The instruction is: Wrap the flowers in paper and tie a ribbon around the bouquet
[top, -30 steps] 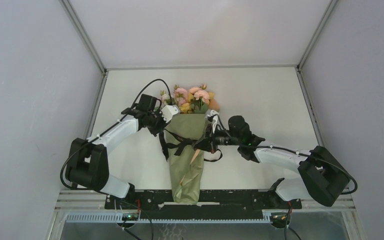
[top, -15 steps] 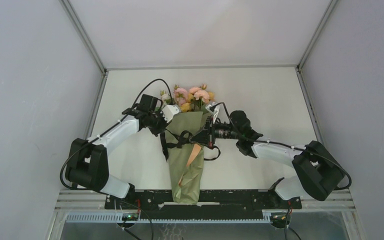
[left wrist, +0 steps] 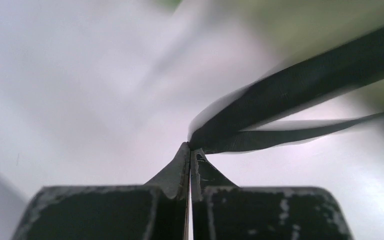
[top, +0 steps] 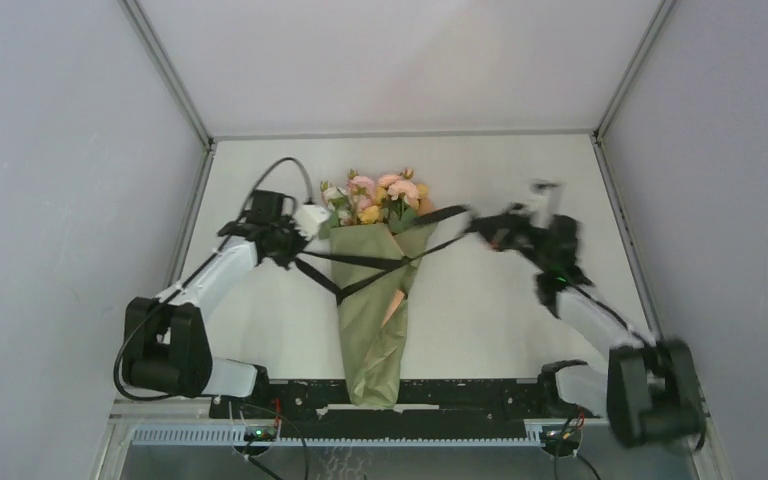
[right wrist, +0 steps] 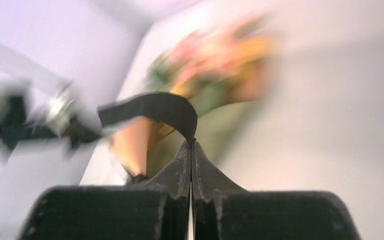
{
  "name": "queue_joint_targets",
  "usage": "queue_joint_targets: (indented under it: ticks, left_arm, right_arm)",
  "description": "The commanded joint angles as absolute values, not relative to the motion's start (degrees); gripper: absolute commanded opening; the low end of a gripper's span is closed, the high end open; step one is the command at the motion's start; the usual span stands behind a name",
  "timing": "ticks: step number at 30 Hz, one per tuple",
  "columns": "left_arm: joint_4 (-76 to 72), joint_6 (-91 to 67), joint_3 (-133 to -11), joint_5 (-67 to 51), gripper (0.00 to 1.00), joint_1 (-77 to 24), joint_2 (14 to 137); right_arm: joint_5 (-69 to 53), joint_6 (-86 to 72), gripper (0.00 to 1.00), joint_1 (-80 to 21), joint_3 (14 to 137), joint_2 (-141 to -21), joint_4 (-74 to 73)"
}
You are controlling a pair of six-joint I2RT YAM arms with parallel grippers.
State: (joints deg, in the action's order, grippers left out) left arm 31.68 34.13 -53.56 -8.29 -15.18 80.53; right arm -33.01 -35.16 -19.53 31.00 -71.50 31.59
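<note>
The bouquet lies in the middle of the table: pink and yellow flowers (top: 382, 193) top an olive-green paper (top: 373, 320) cone with a tan-orange strip (top: 393, 306). The black ribbon (top: 360, 264) crosses the cone and runs taut to both sides. My left gripper (top: 297, 255) is shut on the ribbon (left wrist: 300, 85) left of the cone, pinching it at its tips (left wrist: 190, 146). Right of the blooms, my right gripper (top: 476, 222) is blurred and shut on the ribbon (right wrist: 155, 107) near its free end. The flowers (right wrist: 215, 55) and paper (right wrist: 220, 125) show blurred beyond it.
The white table (top: 520, 300) is boxed in by grey walls on the left, right and back. A black rail (top: 460, 392) runs along the near edge, and the foot of the cone rests over it. Both arm bases stand at the near corners.
My right gripper has swung from beside the cone out to the back right, drawing the ribbon tight. My left gripper has pulled a little to the left. The loose loops are now straight strands.
</note>
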Motion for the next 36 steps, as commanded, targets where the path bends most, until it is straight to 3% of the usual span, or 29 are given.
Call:
queue_joint_targets:
  ticks: [1, 4, 9, 18, 36]
  left_arm:
    - [30.9, 42.1, -47.6, -1.0, 0.00, 3.6, 75.7]
    - [30.0, 46.6, -44.5, -1.4, 0.00, 12.2, 75.4]
    - [21.2, 50.9, -41.3, 3.3, 0.00, 21.3, 77.6]
    - [19.1, 53.4, -45.7, 3.4, 0.00, 29.7, 78.7]
    - [16.8, 53.1, -49.5, 3.7, 0.00, 32.9, 83.2]
  right_arm:
    - [-24.3, -43.9, 0.00, 15.3, 13.9, -50.6, 25.6]
    - [-30.1, -47.7, 0.00, 34.3, 5.2, -39.9, 22.0]
    - [-34.4, -45.4, 0.00, 48.2, 2.9, -34.3, 15.2]
    - [-37.5, -37.5, 0.00, 53.2, 5.6, -43.5, 14.6]
    - [-35.0, -34.7, 0.00, 54.9, 6.1, -46.8, 13.8]
